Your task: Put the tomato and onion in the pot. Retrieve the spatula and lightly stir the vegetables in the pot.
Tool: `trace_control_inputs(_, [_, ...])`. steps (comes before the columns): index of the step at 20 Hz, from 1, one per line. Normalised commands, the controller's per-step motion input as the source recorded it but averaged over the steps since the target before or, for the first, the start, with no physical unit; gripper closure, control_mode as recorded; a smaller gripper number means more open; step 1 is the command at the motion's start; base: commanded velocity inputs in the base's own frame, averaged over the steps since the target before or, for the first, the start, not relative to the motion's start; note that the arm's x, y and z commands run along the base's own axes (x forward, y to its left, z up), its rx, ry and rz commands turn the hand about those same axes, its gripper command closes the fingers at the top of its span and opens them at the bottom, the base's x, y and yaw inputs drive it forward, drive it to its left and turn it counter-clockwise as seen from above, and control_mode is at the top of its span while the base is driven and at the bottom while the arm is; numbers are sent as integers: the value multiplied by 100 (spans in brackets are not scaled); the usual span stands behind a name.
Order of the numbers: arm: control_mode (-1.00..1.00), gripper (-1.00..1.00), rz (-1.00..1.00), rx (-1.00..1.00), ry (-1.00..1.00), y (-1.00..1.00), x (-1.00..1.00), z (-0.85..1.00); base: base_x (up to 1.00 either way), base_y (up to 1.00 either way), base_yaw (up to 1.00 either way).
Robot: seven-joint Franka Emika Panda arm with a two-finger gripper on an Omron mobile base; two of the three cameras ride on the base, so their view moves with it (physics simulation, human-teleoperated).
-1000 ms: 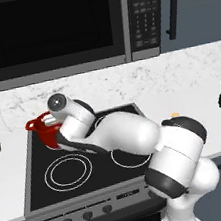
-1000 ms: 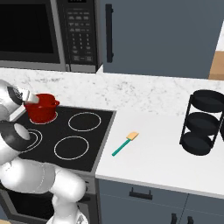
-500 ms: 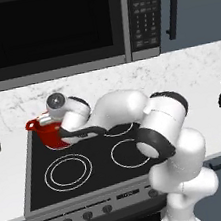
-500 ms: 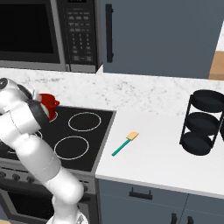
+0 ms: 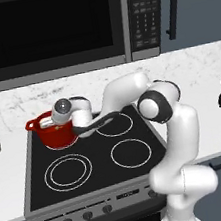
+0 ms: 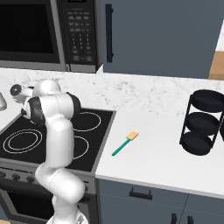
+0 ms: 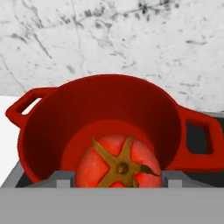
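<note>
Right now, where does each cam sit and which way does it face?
Left base view: behind the arm on its left, facing forward and down at the stove; the white arm reaches to the pot.
Right base view: behind on its right, facing the stove and counter; arm at left, spatula on the counter.
Hand view: on the hand, looking into the pot at the tomato between the pincer tips.
Shared: both base views show stove and arm.

You see a black microwave above the four-burner stove, and a black three-tier rack on the white counter.
</note>
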Motion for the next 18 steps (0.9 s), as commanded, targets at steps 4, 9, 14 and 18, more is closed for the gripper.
trace_control_inputs(4, [-100,100,0,0,0,35,9,0,0,0,0])
trace_control_inputs(9, [-100,100,0,0,0,9,51,0,0,0,0])
trace_control_inputs(14, [-100,100,0,0,3,0,53,0,0,0,0])
trace_control_inputs(18, [-100,-100,0,0,6,0,39,-1,0,0,0])
